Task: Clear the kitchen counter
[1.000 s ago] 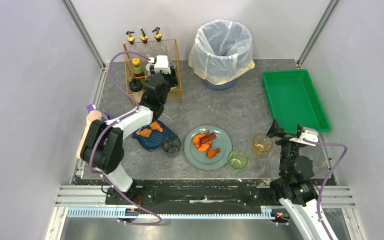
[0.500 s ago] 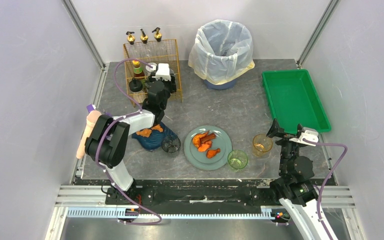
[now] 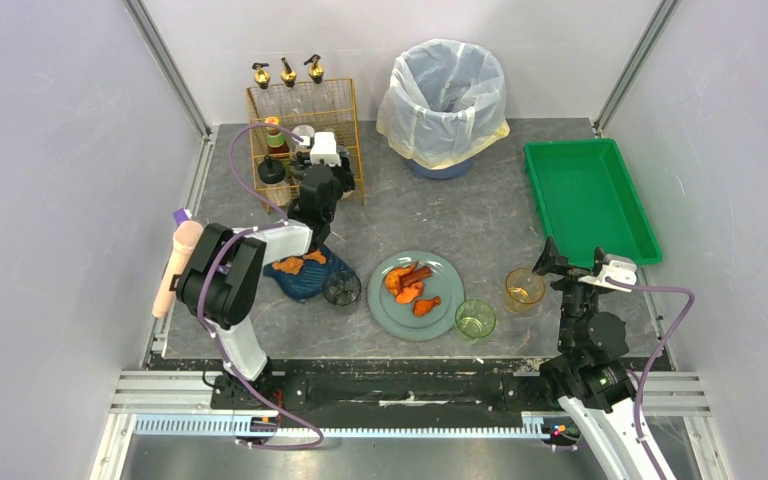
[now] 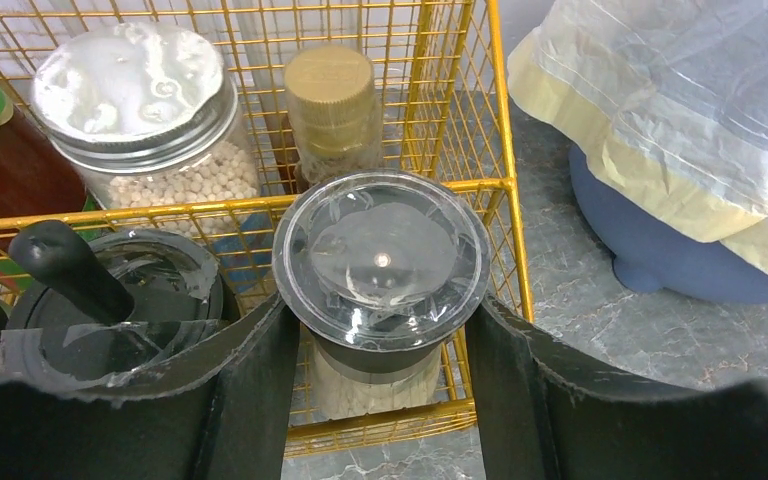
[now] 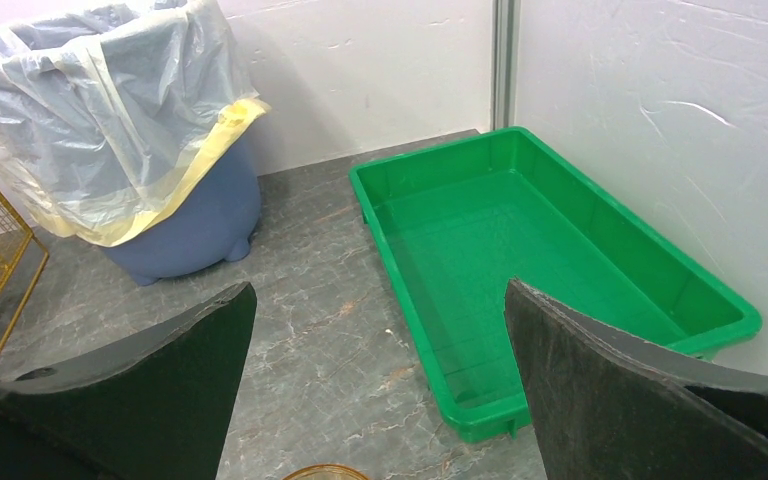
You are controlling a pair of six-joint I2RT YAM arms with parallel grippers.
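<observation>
Left hand [image 4: 382, 312] clamped on the clear-lidded jar [image 4: 380, 255] inside the wire rack [image 3: 335, 110]; I'd lower straight, then release.

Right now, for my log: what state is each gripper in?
Left gripper: closed on the clear-lidded jar.
Right gripper: open, holding nothing.
</observation>
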